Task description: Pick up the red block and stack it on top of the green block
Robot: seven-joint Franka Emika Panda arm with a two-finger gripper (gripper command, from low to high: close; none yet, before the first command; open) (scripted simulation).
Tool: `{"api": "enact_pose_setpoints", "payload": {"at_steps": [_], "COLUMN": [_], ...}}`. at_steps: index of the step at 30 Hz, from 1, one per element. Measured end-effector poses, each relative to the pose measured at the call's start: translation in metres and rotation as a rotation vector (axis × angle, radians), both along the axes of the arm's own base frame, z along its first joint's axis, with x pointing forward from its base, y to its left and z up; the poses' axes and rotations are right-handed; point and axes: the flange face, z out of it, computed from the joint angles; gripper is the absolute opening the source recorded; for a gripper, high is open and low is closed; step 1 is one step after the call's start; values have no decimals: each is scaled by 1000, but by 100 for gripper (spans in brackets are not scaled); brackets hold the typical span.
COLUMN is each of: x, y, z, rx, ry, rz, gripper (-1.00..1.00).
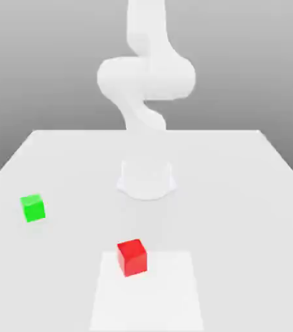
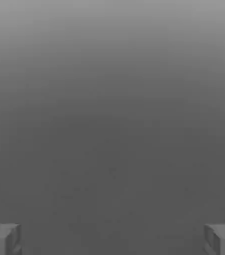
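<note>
- Resting on the white table (image 1: 58, 162), the red block (image 1: 132, 257) sits near the front edge.
- Green block (image 1: 32, 208) lies well apart, toward the exterior view's left.
- Gripper (image 2: 112, 239) fingers (image 2: 5, 239) spread wide, holding nothing.

simulated robot test scene, not a real room. plain white table (image 1: 58, 162), blank grey backdrop, white arm (image 1: 146, 78) mid-frame.

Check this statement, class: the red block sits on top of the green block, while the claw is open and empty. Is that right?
One part is wrong. The red block is not on the green block; both rest apart on the table, as the exterior view shows. The rest stands: the claw is open and empty.
</note>
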Motion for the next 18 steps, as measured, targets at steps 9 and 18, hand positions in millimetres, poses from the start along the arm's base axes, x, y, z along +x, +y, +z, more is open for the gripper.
{"api": "enact_pose_setpoints", "payload": {"at_steps": [9,18], "x": [53,7], "y": [-15,-31], "z": [-209,-395], "rx": [211,363], "ry": [293,551], "rz": [-401,-844], "gripper": [0,0]}}
